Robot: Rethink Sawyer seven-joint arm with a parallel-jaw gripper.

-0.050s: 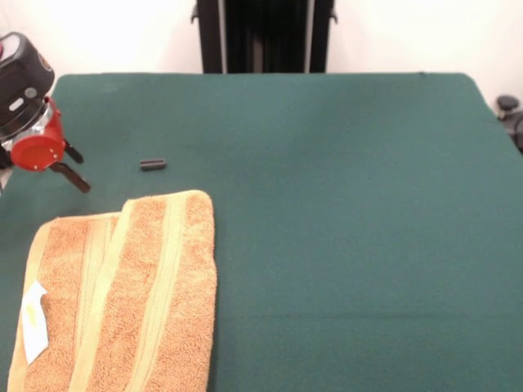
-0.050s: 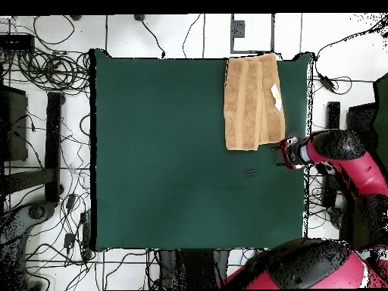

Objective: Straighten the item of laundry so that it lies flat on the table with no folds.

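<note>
The tan-orange towel [image 1: 122, 298] lies at the near left corner of the green table [image 1: 343, 212], folded lengthwise so one layer overlaps the other, its stripe bands running along it and a white tag [image 1: 33, 320] showing. The tool [image 1: 73, 170] hovers just beyond it, fingers spread, holding nothing. A small dark object [image 1: 152, 164] lies nearby.

Folded tan towel [image 2: 252, 102] at green table's [image 2: 167, 151] top-right corner, pincer [image 2: 279, 154] just below, empty.

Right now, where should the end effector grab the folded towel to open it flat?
Grip the towel at the far corner of its folded-over upper layer, coming down from above beside the end effector. That flap overlaps the lower layer, so pulling it sideways should unfold it.
</note>
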